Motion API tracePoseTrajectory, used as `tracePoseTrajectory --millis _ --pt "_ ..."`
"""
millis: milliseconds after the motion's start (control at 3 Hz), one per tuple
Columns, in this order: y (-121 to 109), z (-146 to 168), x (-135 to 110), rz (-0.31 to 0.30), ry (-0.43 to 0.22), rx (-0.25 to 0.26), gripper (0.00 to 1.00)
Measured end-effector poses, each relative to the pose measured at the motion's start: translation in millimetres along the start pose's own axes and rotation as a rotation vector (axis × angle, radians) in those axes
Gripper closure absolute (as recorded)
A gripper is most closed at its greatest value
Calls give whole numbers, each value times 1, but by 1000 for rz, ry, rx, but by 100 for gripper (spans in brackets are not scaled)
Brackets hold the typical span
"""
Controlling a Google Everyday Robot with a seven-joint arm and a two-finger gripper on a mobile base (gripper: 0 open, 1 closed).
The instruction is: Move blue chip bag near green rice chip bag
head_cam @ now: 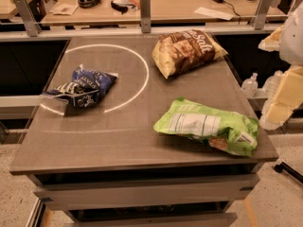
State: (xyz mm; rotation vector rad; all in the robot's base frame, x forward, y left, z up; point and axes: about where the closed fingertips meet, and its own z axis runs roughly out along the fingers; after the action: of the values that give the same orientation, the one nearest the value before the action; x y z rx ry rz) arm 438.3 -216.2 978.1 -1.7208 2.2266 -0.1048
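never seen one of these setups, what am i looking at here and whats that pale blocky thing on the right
This is a single camera view looking down on a grey table. Where the camera is mounted isn't known. The pale blocky shape at the right edge is the robot's arm with its gripper, which is beside the table and touches no bag. Three bags lie on the table: a blue chip bag on the left, a green rice chip bag at the front right, and a brown-and-yellow bag at the back.
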Motion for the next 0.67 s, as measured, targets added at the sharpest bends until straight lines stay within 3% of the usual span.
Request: tracePoseTrajectory --millis 333,667 --pt "-1 -2 -2 5 -8 4 0" --pt "8 1 -23 -24 -79 -3 0"
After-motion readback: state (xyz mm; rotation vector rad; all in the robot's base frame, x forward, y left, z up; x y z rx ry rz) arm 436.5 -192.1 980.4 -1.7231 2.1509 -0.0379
